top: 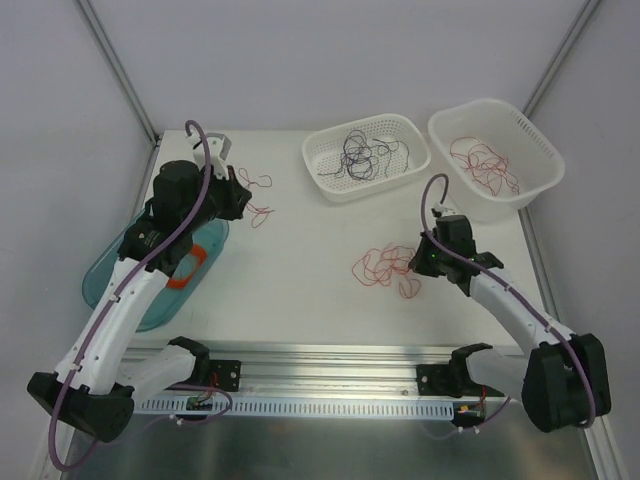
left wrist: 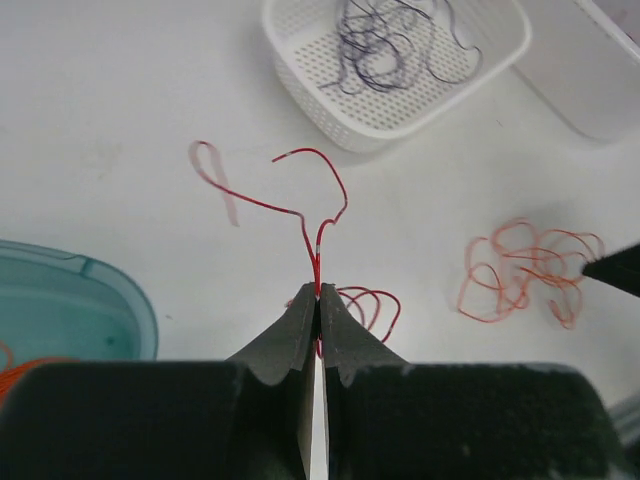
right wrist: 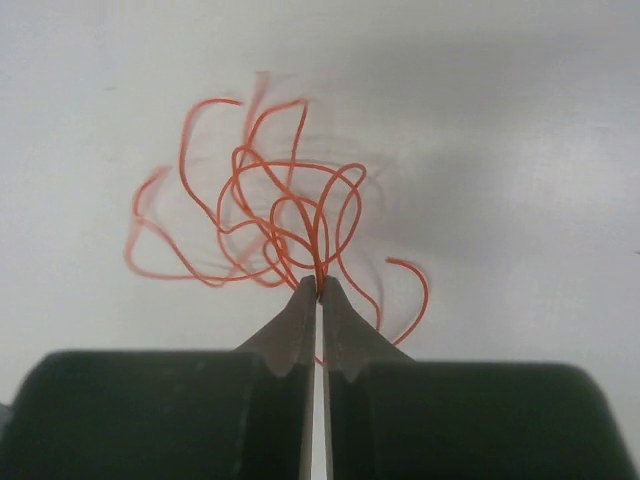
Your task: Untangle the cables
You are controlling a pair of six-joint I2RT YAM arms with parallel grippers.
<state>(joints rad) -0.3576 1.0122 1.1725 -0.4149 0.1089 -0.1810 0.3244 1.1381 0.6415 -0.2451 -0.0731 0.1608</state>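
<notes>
Pinches red strand in left gripper, table left | pinches red tangle in right gripper, mid-table, outer loops blurred | gripped ends hidden between fingers | dark cables in basket

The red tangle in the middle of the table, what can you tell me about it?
The red tangle is a loose bunch of hair-thin red-orange wire, looped and curled over itself, with free ends sticking out. It is near the middle of the white table. The right end effector is shut on strands at one edge. Whether it is lifted is unclear.
</notes>
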